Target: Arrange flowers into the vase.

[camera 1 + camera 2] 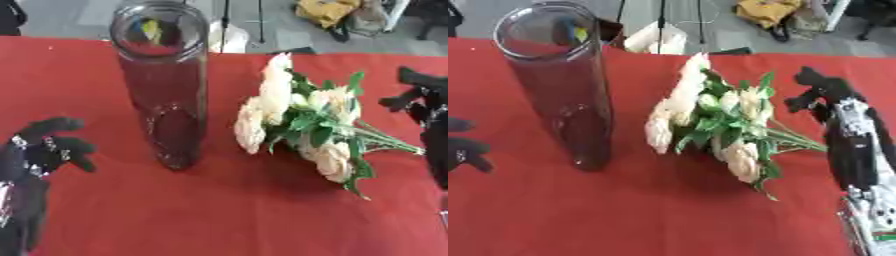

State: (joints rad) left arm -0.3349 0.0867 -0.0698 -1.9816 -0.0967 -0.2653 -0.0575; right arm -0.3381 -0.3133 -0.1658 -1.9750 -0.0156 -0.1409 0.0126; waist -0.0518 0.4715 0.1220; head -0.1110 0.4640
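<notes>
A: What lies between the hands?
B: On the red tablecloth point(219, 215), a tall clear glass vase point(164, 85) stands upright, right of the left hand's point(39, 150) loosely spread, empty fingers.
A: And the flowers?
B: The cream rose bouquet point(710, 125) lies flat, stems toward the right hand point(833, 100), whose relaxed fingers hold nothing.

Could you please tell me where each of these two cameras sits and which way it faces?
Left eye view: in the head, looking down at the red table; the left hand shows at lower left, fingers relaxed, and the right hand at the right edge.
Right eye view: the head's other eye, aimed the same; the right hand and its forearm show fully, the left hand barely.
Both share the upright glass vase and the flowers lying beside it, apart from both hands.
</notes>
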